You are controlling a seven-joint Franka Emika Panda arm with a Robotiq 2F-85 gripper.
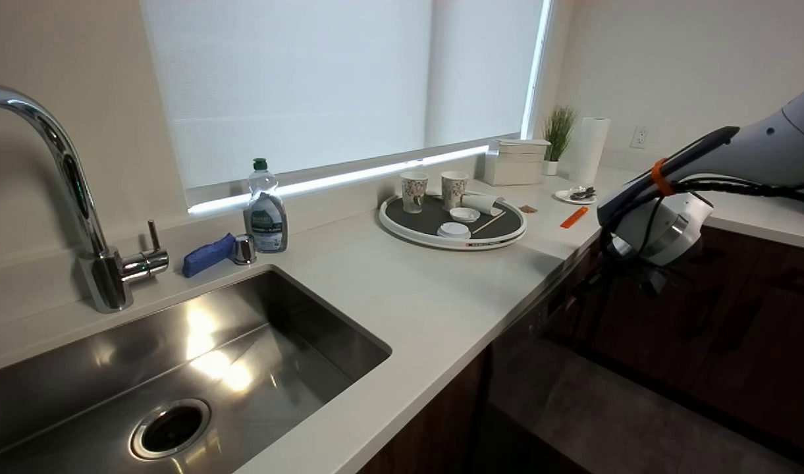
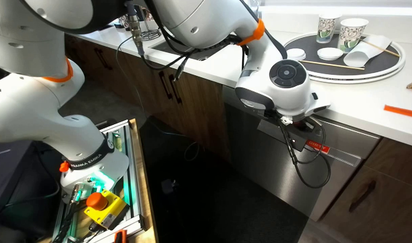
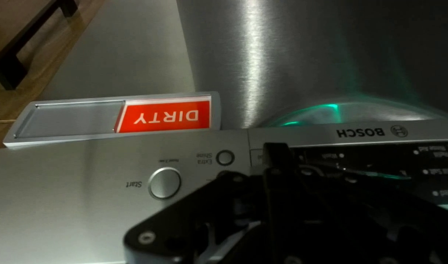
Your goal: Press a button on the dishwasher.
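The dishwasher (image 2: pixel 276 162) is a stainless steel front under the counter. In the wrist view, its brushed door (image 3: pixel 312 55) and control panel (image 3: pixel 80 176) appear upside down, with BOSCH lettering and a dark display. A round Start button (image 3: pixel 164 183) and a smaller Extra Shine button (image 3: pixel 225 157) show left of the fingertips. My gripper (image 3: pixel 277 154) is shut and empty, its dark fingertips over the panel between the Extra Shine button and the display. I cannot tell whether they touch. In an exterior view the gripper (image 2: pixel 298 138) is partly hidden under the wrist and cables.
A red DIRTY sign (image 3: pixel 165 115) is on the door beside the panel. The white counter (image 2: pixel 357 101) overhangs the dishwasher and holds a round tray (image 2: pixel 347 80) with cups and lids, and an orange strip (image 2: pixel 403 111). A wooden cabinet (image 2: pixel 388 202) adjoins. A sink (image 1: pixel 369 359) is further along.
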